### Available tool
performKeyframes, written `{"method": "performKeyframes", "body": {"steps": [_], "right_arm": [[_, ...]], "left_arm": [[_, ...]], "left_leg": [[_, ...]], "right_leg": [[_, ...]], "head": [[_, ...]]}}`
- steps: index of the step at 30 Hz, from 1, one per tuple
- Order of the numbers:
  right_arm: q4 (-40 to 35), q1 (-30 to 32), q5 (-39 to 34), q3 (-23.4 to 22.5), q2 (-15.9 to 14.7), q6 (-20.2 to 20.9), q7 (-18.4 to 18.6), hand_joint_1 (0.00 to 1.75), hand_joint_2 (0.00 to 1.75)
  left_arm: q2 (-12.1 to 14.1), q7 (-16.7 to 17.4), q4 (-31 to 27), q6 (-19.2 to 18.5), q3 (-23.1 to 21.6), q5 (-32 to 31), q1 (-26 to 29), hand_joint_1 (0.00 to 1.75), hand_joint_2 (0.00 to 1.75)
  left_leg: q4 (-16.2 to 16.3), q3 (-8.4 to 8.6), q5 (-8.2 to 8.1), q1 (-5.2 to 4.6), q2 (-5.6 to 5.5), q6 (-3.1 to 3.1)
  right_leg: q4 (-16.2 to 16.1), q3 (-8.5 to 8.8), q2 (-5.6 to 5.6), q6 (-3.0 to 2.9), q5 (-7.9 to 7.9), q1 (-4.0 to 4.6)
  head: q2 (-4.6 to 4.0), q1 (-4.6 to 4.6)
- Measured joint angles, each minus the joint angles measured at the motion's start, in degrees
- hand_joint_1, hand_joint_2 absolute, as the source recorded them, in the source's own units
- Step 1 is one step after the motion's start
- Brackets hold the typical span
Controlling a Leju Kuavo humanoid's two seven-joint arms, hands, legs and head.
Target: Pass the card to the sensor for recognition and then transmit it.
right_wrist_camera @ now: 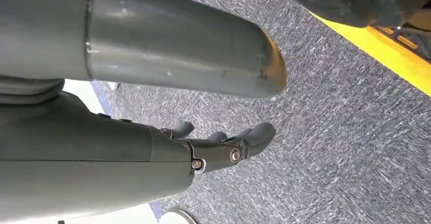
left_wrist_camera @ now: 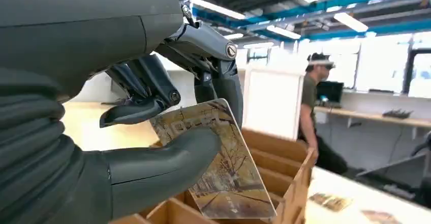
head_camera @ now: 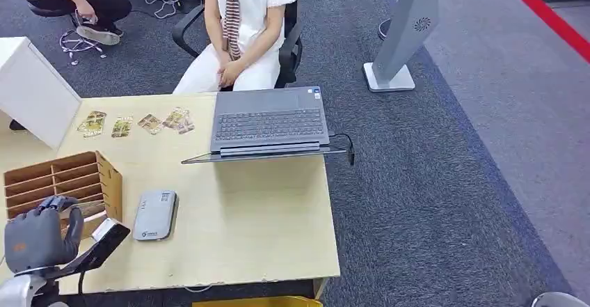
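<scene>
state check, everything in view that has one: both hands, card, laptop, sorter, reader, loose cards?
left robot hand: pinching the card between thumb and fingers, over the wooden sorter
card: held, tilted, lower edge down in the sorter
right robot hand: holds nothing, fingers loosely curled, above the carpet
wooden sorter: on the table, slots open
laptop: open
card reader: flat on the table, nothing on it
loose cards: lying in a row on the table

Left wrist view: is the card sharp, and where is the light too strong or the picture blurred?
Left wrist view: the card is fairly sharp; windows behind are overexposed, the seated person soft. Right wrist view: carpet under the right hand looks streaky. Head view: even light.
</scene>
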Motion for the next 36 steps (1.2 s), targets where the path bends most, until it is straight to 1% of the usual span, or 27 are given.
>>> {"method": "performKeyframes", "body": {"steps": [4,7,9,11,12,13,16,20,22,26,30,33,36], "right_arm": [[0.00,0.03,-0.02,-0.63,0.00,-0.13,0.15,0.00,0.00],[0.00,0.02,0.00,-0.94,0.00,-0.15,0.07,0.00,0.00],[0.00,0.03,0.00,-1.07,0.00,-0.13,-0.02,0.00,0.00],[0.00,0.03,0.04,-1.16,0.00,-0.11,-0.26,0.00,0.00],[0.00,0.03,0.15,-1.16,0.00,-0.09,-0.50,0.00,0.00],[0.00,-0.02,0.24,-1.16,0.00,-0.02,-0.85,0.00,0.00],[0.00,-0.51,0.37,-1.16,0.00,0.22,-1.05,0.00,0.00],[0.00,-1.13,1.07,-1.16,0.20,0.68,-0.06,0.00,0.00],[0.02,-1.31,1.29,-1.16,0.42,0.81,0.41,0.00,0.00],[0.04,-1.33,1.29,-1.16,0.77,0.92,0.52,0.00,0.00],[0.07,-1.42,1.36,-1.16,1.14,0.90,0.74,0.00,0.00],[0.11,-1.42,1.38,-1.16,1.42,0.90,1.03,0.00,0.00],[0.11,-1.42,1.38,-1.16,1.60,0.90,0.96,0.00,0.00]], "left_arm": [[-0.22,-0.70,-6.41,0.30,-0.46,0.67,2.14,1.75,1.75],[-0.22,-0.81,-9.66,0.28,-0.87,1.00,2.45,1.75,1.75],[-0.22,-0.81,-11.06,0.15,-1.03,1.00,2.25,1.75,1.75],[-0.20,-0.59,-11.27,0.09,-1.33,0.92,1.50,1.75,1.75],[-0.15,-0.26,-11.12,0.06,-1.42,0.52,0.42,1.75,1.75],[0.00,0.35,-10.66,0.06,-1.51,0.06,-1.81,1.75,1.75],[0.46,0.55,-5.43,0.48,-1.79,-0.92,-9.57,1.75,1.75],[0.55,0.59,6.88,3.72,-2.66,-3.50,-22.07,1.75,1.75],[0.55,0.94,11.58,4.28,-2.91,-4.13,-26.60,1.75,1.75],[0.57,1.77,18.03,5.14,-3.61,-5.16,-31.96,1.75,1.75],[0.90,1.64,24.64,5.53,-3.74,-4.94,-36.07,1.75,1.75],[0.87,1.38,27.31,6.19,-3.83,-4.50,-37.29,1.75,1.75],[0.90,1.55,29.38,6.60,-4.17,-4.61,-37.33,1.75,1.75]], "left_leg": [[0.00,-0.01,-0.02,-0.02,-0.02,0.03],[0.00,-0.01,-0.02,-0.03,-0.03,0.04],[0.01,0.01,-0.02,-0.05,-0.03,0.04],[0.02,0.03,-0.01,-0.12,-0.03,0.03],[0.04,0.02,0.02,-0.14,-0.04,0.07],[0.05,-0.07,0.06,-0.11,-0.10,0.05],[0.05,-0.09,0.19,-0.12,-0.19,-0.01],[0.05,-0.14,0.37,-0.09,-0.17,-0.07],[0.05,-0.12,0.40,-0.06,-0.08,-0.11],[0.06,-0.11,0.42,-0.07,-0.03,-0.10],[0.06,-0.13,0.43,-0.07,0.00,-0.13],[0.06,-0.13,0.43,-0.07,0.00,-0.13],[0.06,-0.14,0.43,-0.07,-0.01,-0.13]], "right_leg": [[-0.02,0.00,-0.01,0.07,-0.05,0.00],[-0.03,0.01,-0.01,0.07,-0.04,0.00],[-0.04,0.00,-0.01,0.07,-0.04,-0.01],[-0.05,-0.02,-0.01,0.07,-0.04,0.00],[-0.05,-0.05,-0.02,0.08,-0.03,0.01],[-0.05,-0.04,-0.11,0.09,-0.03,0.04],[-0.03,-0.02,-0.23,0.05,0.09,0.03],[-0.02,-0.05,-0.25,-0.05,0.31,0.02],[-0.01,-0.07,-0.17,-0.10,0.41,0.01],[-0.01,-0.12,-0.06,-0.11,0.42,0.02],[-0.01,-0.14,-0.02,-0.11,0.42,0.02],[-0.02,-0.15,-0.02,-0.12,0.42,0.02],[-0.02,-0.15,-0.03,-0.11,0.41,0.02]], "head": [[0.00,0.02],[0.02,0.02],[0.00,0.00],[0.00,0.00],[0.00,0.00],[0.00,0.04],[0.00,0.00],[0.00,0.00],[0.00,0.07],[0.00,0.04],[0.00,0.04],[0.00,0.02],[0.02,0.04]]}}
